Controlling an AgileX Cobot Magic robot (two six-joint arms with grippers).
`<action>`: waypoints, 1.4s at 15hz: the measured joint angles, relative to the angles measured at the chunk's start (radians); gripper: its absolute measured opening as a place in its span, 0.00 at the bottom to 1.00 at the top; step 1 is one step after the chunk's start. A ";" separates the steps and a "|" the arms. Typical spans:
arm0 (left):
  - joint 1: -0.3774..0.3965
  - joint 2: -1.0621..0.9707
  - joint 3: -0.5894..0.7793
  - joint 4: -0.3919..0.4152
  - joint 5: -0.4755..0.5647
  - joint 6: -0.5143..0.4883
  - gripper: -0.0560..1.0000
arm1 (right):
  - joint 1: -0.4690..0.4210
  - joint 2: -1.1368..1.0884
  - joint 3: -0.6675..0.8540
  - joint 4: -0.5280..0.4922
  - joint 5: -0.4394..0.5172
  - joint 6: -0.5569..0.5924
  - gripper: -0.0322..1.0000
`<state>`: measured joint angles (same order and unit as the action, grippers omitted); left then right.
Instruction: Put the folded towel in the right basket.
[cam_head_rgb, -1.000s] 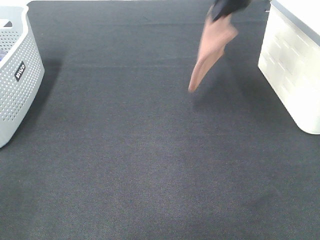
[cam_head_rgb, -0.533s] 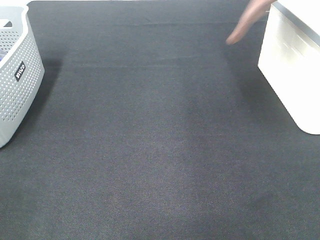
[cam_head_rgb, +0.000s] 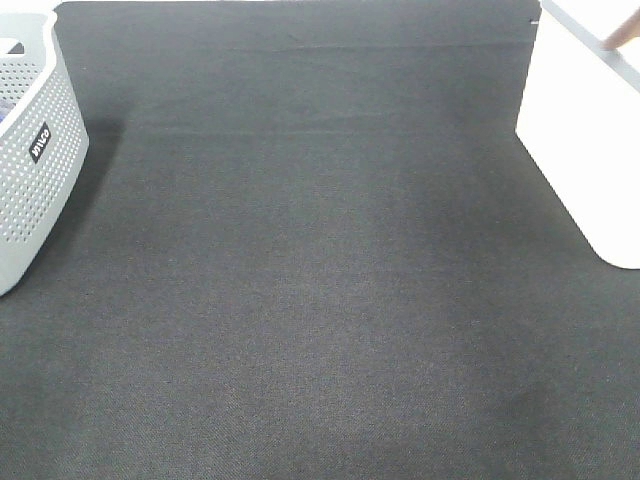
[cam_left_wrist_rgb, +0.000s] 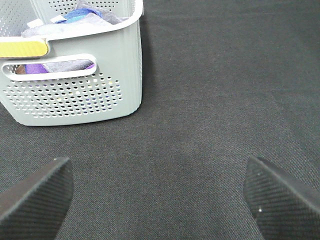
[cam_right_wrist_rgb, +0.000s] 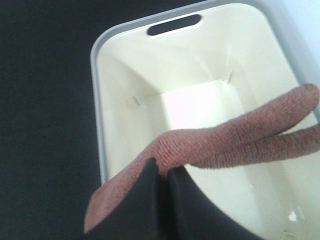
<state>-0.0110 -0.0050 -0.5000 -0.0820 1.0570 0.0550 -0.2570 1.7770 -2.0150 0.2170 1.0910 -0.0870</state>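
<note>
right wrist: fuzzy pink folded towel (cam_right_wrist_rgb: 225, 134) above right basket (cam_right_wrist_rgb: 120, 130).

- Carrier: mat (cam_head_rgb: 320, 280), dark grey, woven texture, matte. It fills nearly the whole ext. high view. I see faint crosswise creases in its far part.
- L basket (cam_head_rgb: 35, 170): pale grey, perforated wall w/ small dark label. Stands upright on the mat at its L edge, partly cut off by the frame.
- R basket (cam_head_rgb: 590, 170): white, overexposed, so I can't read wall detail. Stands on the mat at its R edge, well apart from the L basket.
</note>
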 joint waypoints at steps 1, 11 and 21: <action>0.000 0.000 0.000 0.000 0.000 0.000 0.88 | -0.014 0.009 0.000 0.002 -0.006 -0.001 0.03; 0.000 0.000 0.000 0.000 0.000 0.000 0.88 | -0.018 0.234 0.000 0.030 0.056 0.055 0.57; 0.000 0.000 0.000 0.000 0.000 0.000 0.88 | 0.137 0.164 0.000 0.081 0.100 0.023 0.77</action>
<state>-0.0110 -0.0050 -0.5000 -0.0820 1.0570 0.0550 -0.1200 1.9410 -2.0150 0.2980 1.1910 -0.0640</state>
